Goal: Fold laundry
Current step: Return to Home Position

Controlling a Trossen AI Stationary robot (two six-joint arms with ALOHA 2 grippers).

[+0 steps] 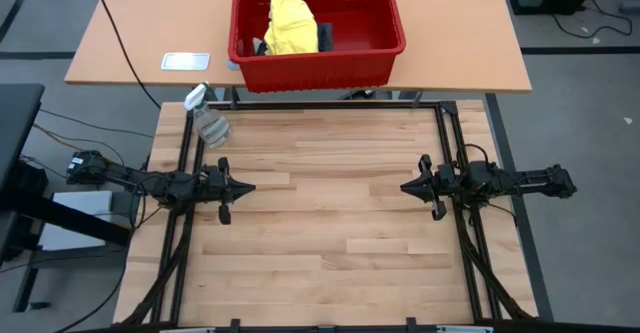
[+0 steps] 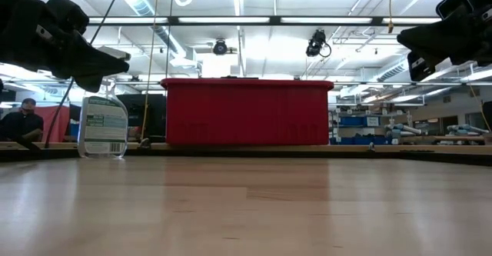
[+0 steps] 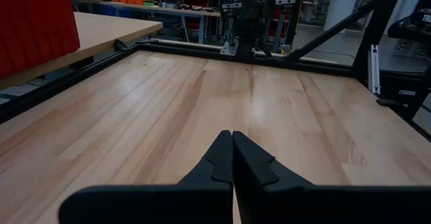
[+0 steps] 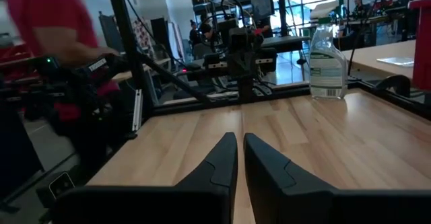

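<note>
The laundry lies in the red slotted basket on the far table. A yellow shirt is on top, with a dark piece beside it; the other garments are hidden. My left gripper hovers shut over the left part of the bare wooden table. My right gripper hovers over the right part, shut but for a sliver between its tips. Their tips point at each other. In the low view both hang above the tabletop, the left gripper and the right gripper.
A clear spray bottle stands at the work table's far left corner. A black frame rims the table. A flat white object lies on the far table. A person in red stands beyond the near side.
</note>
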